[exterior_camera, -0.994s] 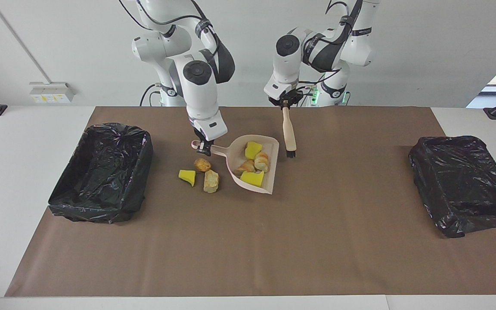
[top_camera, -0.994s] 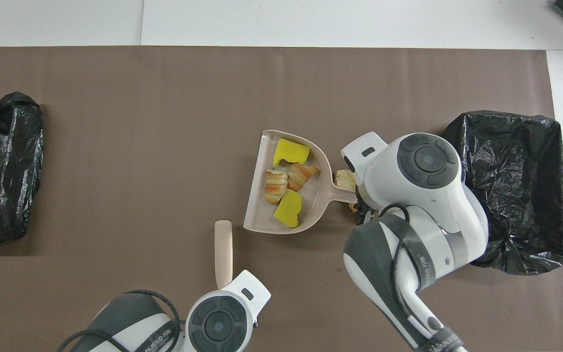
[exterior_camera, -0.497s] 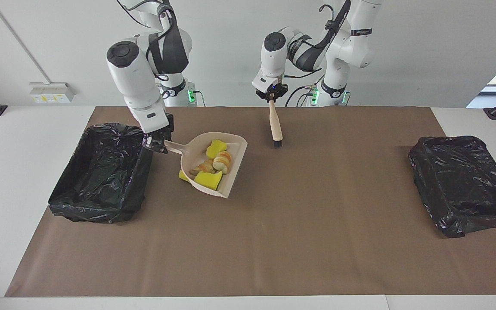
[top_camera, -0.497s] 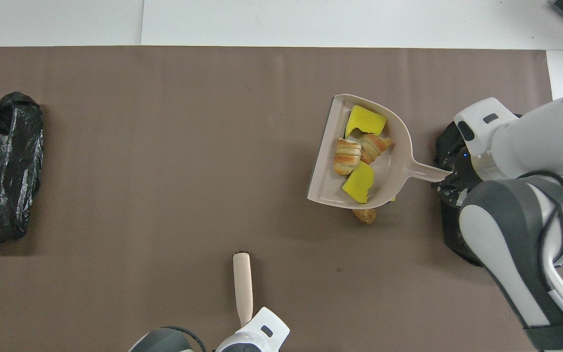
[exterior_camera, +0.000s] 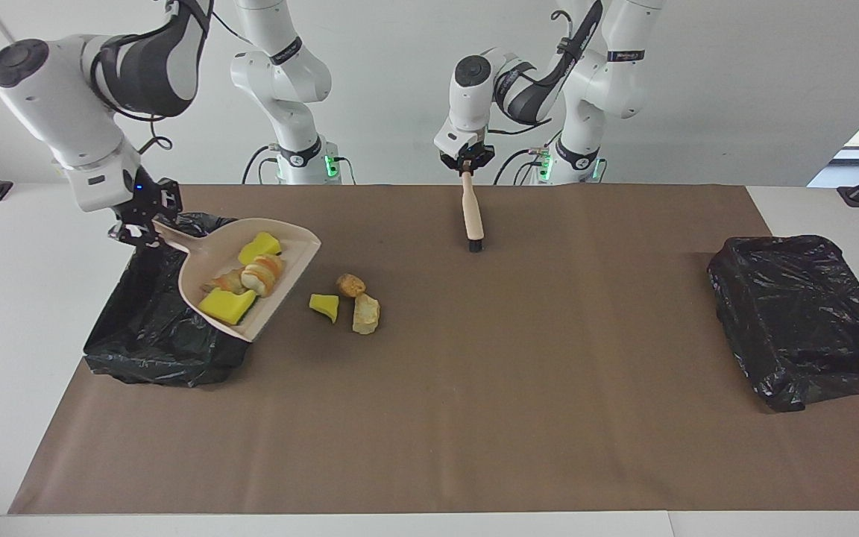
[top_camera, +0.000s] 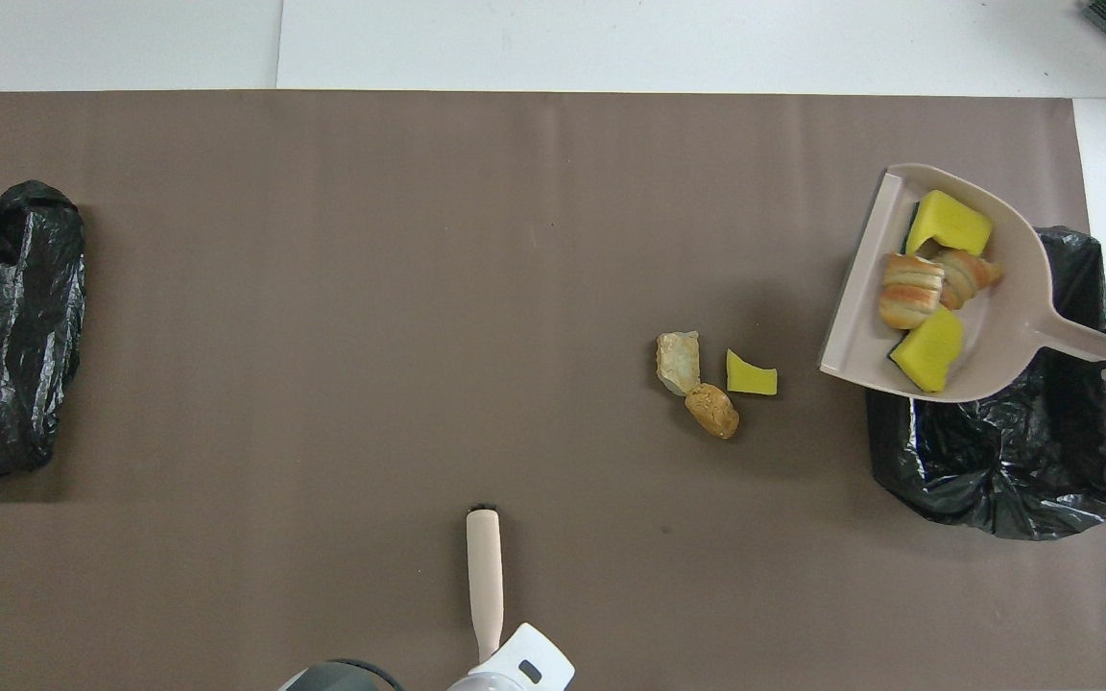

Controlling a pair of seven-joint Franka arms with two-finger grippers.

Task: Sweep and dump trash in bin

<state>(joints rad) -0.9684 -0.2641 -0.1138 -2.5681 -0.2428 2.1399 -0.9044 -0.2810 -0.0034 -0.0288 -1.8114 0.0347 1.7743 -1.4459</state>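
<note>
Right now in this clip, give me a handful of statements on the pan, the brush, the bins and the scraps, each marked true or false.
1. The right gripper holds the dustpan by its handle over the bin at the right arm's end. True.
2. The dustpan is empty. False: yellow and bread-like trash still lies in it.
3. Three pieces lie loose on the brown mat. True.
4. The left gripper has laid the brush flat on the mat. False: it holds the brush by the handle, bristles pointing down.
5. The other bin holds yellow scraps. False: none show in it.
</note>
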